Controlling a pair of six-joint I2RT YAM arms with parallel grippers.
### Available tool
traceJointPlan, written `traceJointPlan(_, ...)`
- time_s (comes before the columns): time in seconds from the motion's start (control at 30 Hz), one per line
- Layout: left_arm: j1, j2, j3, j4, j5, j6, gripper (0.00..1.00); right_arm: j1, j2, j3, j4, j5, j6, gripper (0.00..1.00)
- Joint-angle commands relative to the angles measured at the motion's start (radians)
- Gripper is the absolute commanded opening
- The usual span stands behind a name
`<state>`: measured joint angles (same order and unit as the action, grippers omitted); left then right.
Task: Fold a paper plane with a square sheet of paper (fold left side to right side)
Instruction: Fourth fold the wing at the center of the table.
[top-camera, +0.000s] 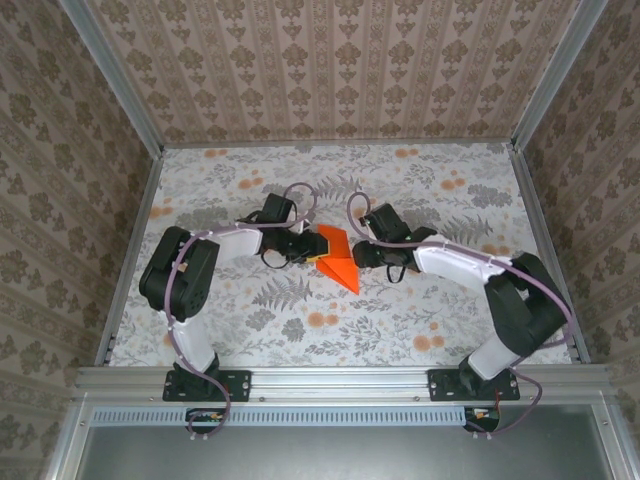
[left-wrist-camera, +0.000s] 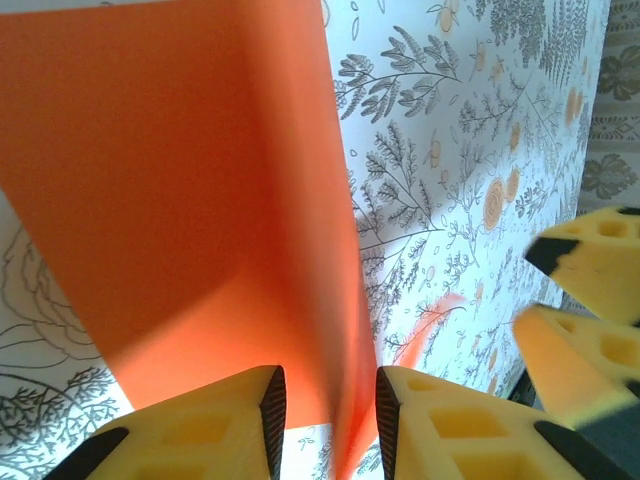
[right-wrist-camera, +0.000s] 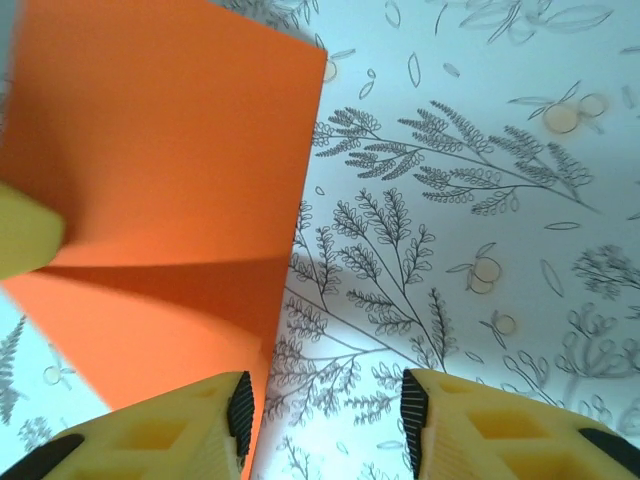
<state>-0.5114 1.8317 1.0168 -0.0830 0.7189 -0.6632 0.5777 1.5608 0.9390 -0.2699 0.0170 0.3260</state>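
The bright orange sheet of paper (top-camera: 338, 262) lies mid-table as a creased pointed shape, its tip toward the near side. My left gripper (top-camera: 307, 246) sits at its left edge and my right gripper (top-camera: 361, 252) at its right edge. In the left wrist view the paper (left-wrist-camera: 180, 180) rises in a fold that passes between the open left gripper (left-wrist-camera: 328, 410) without being pinched. In the right wrist view the paper (right-wrist-camera: 160, 150) lies left of the open right gripper (right-wrist-camera: 325, 410), its edge beside the left finger (right-wrist-camera: 190, 425); bare tablecloth lies between the pads.
The table (top-camera: 250, 300) wears a pale floral cloth with small orange blotches. Patterned walls (top-camera: 340, 70) and aluminium rails (top-camera: 130, 250) enclose it on three sides. The right gripper's yellow fingers (left-wrist-camera: 590, 250) show at the right of the left wrist view.
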Motion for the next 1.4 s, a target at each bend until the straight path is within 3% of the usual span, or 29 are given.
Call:
traceJointPlan(0.0, -0.007, -0.038, 0.032, -0.033, 0.011, -0.013, 0.31, 0.042, -0.083, -0.057, 0.046, 0.055, -0.032, 0.47)
traceJointPlan(0.13, -0.009, -0.035, 0.050, -0.038, 0.015, -0.020, 0.30, 0.127, -0.099, -0.092, 0.086, 0.070, -0.038, 0.51)
traceJointPlan(0.33, -0.012, -0.033, 0.067, -0.050, 0.013, -0.026, 0.29, 0.213, 0.024, -0.036, 0.086, 0.110, -0.037, 0.56)
traceJointPlan(0.67, -0.013, -0.035, 0.080, -0.063, 0.005, -0.028, 0.29, 0.245, 0.151, 0.035, 0.074, 0.177, -0.048, 0.56)
traceJointPlan(0.97, -0.011, -0.044, 0.083, -0.071, -0.004, -0.024, 0.30, 0.246, 0.177, 0.044, 0.055, 0.197, -0.034, 0.42)
traceJointPlan(1.2, 0.005, -0.085, 0.072, -0.095, -0.019, -0.008, 0.43, 0.246, 0.181, 0.047, 0.049, 0.185, -0.029, 0.19)
traceJointPlan(1.37, 0.037, -0.139, 0.046, -0.114, -0.028, 0.007, 0.48, 0.241, 0.183, 0.040, 0.054, 0.161, -0.017, 0.09)
